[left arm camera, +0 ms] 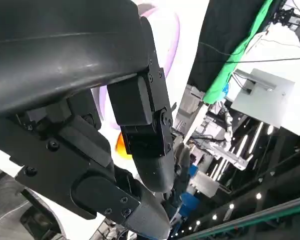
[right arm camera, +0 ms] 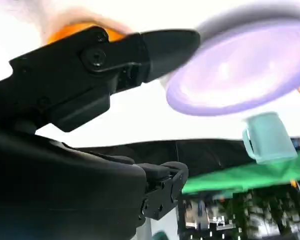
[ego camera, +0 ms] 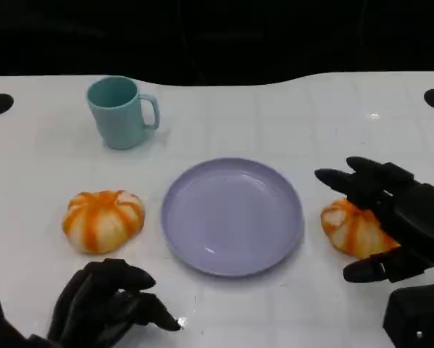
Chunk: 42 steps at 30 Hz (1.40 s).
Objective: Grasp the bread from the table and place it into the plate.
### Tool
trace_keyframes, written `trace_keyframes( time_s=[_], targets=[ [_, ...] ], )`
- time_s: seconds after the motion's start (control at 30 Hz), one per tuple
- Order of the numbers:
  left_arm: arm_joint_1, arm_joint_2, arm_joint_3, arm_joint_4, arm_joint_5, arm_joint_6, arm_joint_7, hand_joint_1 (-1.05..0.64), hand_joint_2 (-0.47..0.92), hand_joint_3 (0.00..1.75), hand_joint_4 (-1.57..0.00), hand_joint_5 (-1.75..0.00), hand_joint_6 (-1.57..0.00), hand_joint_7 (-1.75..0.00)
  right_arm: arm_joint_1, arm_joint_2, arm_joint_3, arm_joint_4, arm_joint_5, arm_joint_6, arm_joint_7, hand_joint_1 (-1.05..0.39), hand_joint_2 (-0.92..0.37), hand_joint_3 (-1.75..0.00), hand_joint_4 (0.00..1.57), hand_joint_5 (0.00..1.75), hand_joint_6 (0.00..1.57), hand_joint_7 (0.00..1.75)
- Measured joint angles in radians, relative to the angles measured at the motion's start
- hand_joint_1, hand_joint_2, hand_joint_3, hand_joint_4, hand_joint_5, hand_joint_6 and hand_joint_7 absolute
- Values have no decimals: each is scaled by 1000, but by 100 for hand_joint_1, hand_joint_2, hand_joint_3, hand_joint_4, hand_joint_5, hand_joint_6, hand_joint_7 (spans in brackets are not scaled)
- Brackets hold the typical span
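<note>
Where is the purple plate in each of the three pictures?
Head view: the plate lies mid-table, between two orange-striped breads.
Left wrist view: a lilac sliver of its rim peeks out beside the left hand.
Right wrist view: it shows blurred past the right hand's fingers.
Shared landmark: the plate itself.

Premises: robotics lab. Evidence: white desk [ego camera: 274, 109], black backdrop curtain [ego camera: 217, 36], green cloth [left arm camera: 235, 55], strip lighting [left arm camera: 250, 145], equipment racks.

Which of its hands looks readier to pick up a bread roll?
The right hand: its fingers already hover open over the bread right of the plate. The left hand sits curled, apart from the other bread.
</note>
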Motion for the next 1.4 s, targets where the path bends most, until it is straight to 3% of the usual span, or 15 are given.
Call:
trace_keyframes(
  time_s=[0.13,0.27,0.33,0.4,0.53,0.6,0.83,1.2,1.4],
  targets=[
    [0,0,0,0,0,0,0,-90,65,0,-157,-39,-157,-12,-9,-23,63,-9,-64,72,-5,-99,-64,-20,0,0,0,25],
    [0,0,0,0,0,-1,0,-90,66,1,-157,-39,-157,-13,-33,-34,112,-7,-106,115,-31,-91,-49,-18,0,0,0,32],
    [0,0,0,0,0,-3,0,-90,65,0,-157,-39,-157,-13,-47,-39,131,3,-110,121,-46,-76,-8,-81,0,0,0,44],
    [0,0,1,0,0,-3,0,-90,66,0,-157,-40,-157,-13,-57,-39,141,17,-109,124,-57,-63,15,-115,0,0,0,48],
    [0,1,1,0,0,-4,0,-90,65,0,-157,-40,-157,-13,-72,-40,162,46,-105,125,-89,-41,30,-139,0,0,0,49],
    [0,1,1,0,0,-4,0,-91,65,0,-157,-40,-157,-13,-74,-40,171,58,-104,126,-99,-32,33,-145,0,0,0,49],
    [0,1,1,0,0,-3,0,-91,65,0,-157,-39,-157,-12,-90,-49,205,93,-111,161,-122,-24,34,-150,0,0,0,47],
    [0,1,2,0,0,-3,0,-91,65,0,-157,-39,-157,-13,-186,-48,282,251,-113,187,-136,-30,30,-134,2,5,0,56],
    [1,1,1,-1,1,-4,0,-93,65,0,-157,-40,-157,-14,-256,-32,330,370,-112,182,-157,-35,24,-122,0,47,0,66]
  ],
)
